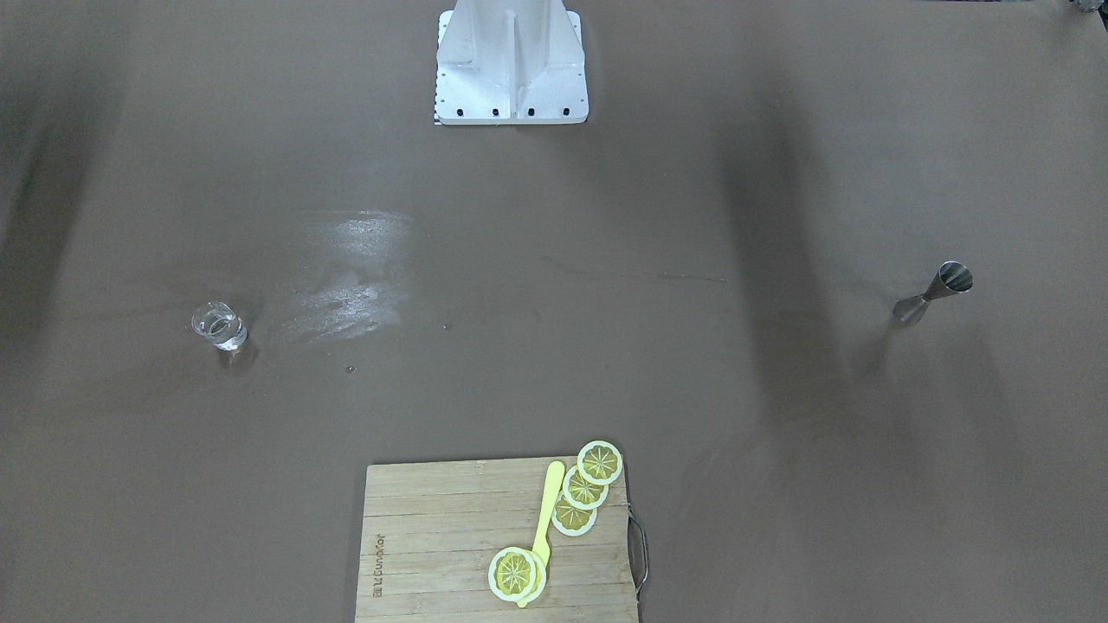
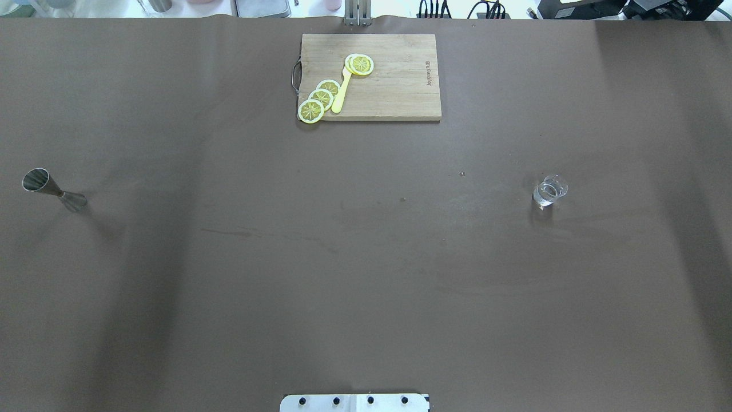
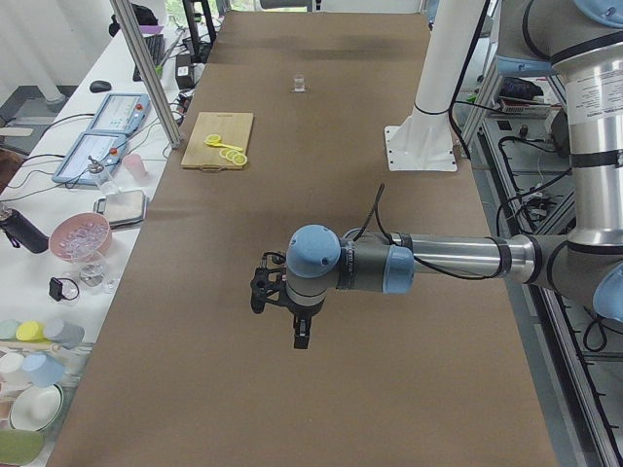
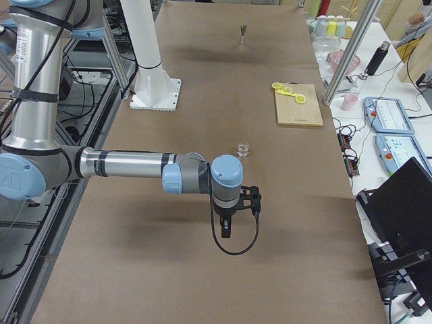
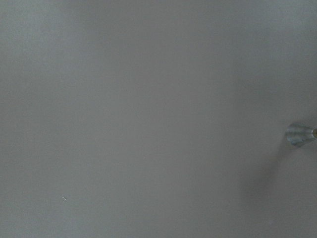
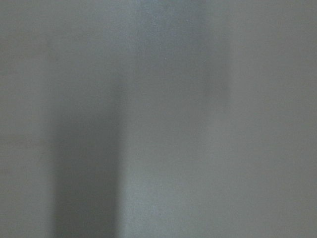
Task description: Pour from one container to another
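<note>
The small clear glass cup point(image 1: 219, 326) point(image 2: 550, 190) stands upright on the brown table on my right side, with clear liquid in it. The steel double jigger point(image 1: 935, 292) point(image 2: 52, 189) stands upright far off on my left side; its base shows at the right edge of the left wrist view point(image 5: 299, 134). Both grippers show only in the side views. The left gripper point(image 3: 292, 306) hangs above bare table. The right gripper point(image 4: 236, 209) hangs nearer the camera than the cup point(image 4: 243, 148). Whether either is open or shut I cannot tell. Nothing is held.
A wooden cutting board point(image 2: 394, 86) point(image 1: 450, 536) lies at the table's far middle edge, carrying several lemon slices point(image 2: 320, 97) and a yellow knife point(image 2: 341, 91). The robot's white base point(image 1: 511, 69) stands at the near middle edge. Side benches hold bowls and boxes.
</note>
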`<action>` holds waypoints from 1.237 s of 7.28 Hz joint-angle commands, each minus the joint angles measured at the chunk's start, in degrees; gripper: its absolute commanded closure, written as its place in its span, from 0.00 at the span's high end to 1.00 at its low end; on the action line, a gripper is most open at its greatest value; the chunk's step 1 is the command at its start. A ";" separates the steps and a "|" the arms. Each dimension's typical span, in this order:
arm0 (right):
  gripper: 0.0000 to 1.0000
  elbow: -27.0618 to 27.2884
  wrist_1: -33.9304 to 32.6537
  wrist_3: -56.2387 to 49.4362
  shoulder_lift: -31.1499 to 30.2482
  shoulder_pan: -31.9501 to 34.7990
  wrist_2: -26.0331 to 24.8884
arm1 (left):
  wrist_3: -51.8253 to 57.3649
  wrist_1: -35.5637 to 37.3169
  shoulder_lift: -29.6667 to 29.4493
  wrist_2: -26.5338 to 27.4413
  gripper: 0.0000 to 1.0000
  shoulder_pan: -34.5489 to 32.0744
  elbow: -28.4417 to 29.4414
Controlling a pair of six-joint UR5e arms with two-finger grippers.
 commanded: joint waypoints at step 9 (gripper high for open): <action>1.00 -0.47 6.81 -0.26 0.56 -0.09 -0.48 | -0.09 0.28 0.26 0.00 0.98 0.00 -0.04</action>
